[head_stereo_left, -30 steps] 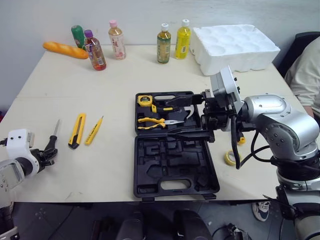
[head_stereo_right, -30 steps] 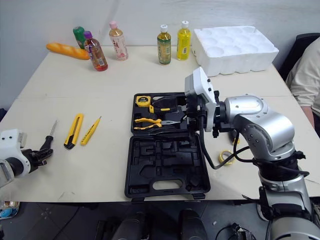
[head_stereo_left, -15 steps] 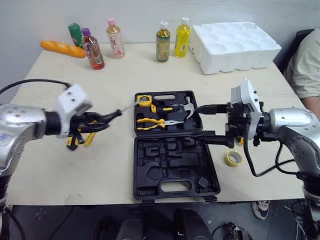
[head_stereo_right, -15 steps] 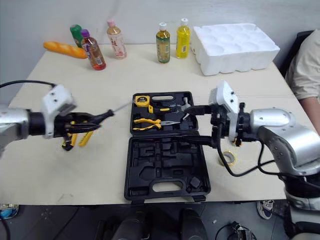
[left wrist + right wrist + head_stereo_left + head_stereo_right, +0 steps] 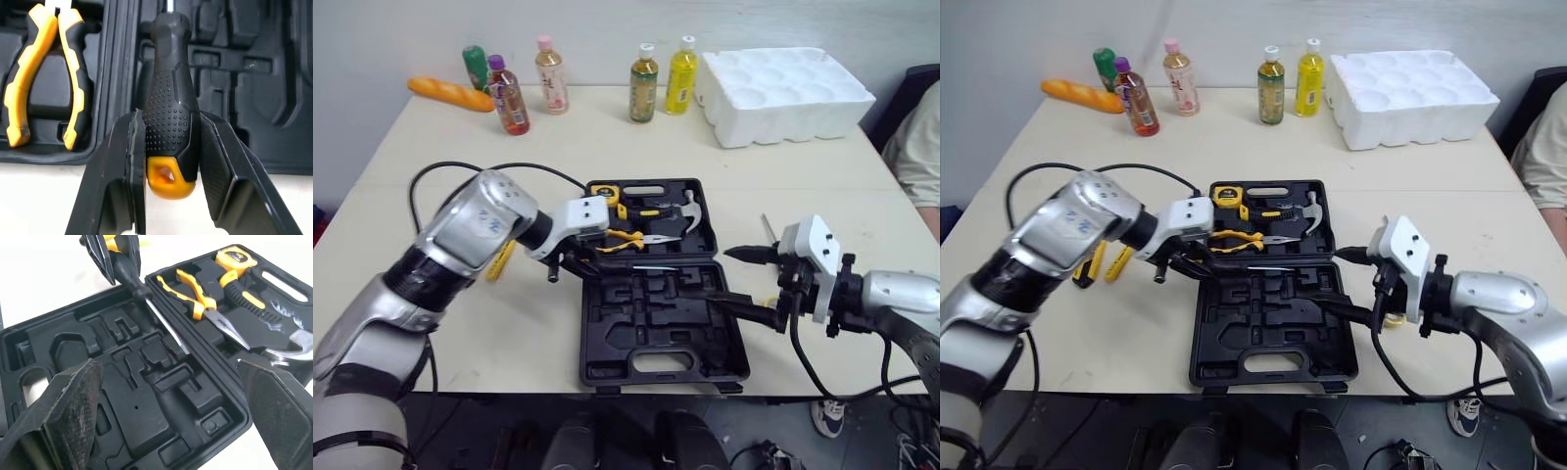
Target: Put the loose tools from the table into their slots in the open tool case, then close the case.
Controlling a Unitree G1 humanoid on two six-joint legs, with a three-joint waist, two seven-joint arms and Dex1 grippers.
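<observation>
Across the pale surface (image 5: pixel 783 176), your left claw (image 5: pixel 566 262) is now clenching the screwdriver (image 5: pixel 171 98) over the open case (image 5: pixel 656 333), having swung in from the left edge. Your right claw (image 5: pixel 165 363) is backing off, released. Slotting is coming next.

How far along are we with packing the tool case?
Done: pliers, tape measure and hammer sit slotted in the case. In hand: the left gripper holds the screwdriver over the case; the right gripper hovers open nearby. Left: seat the screwdriver, fetch the yellow knife and the yellow pen-like tool off the table, close the case.
</observation>
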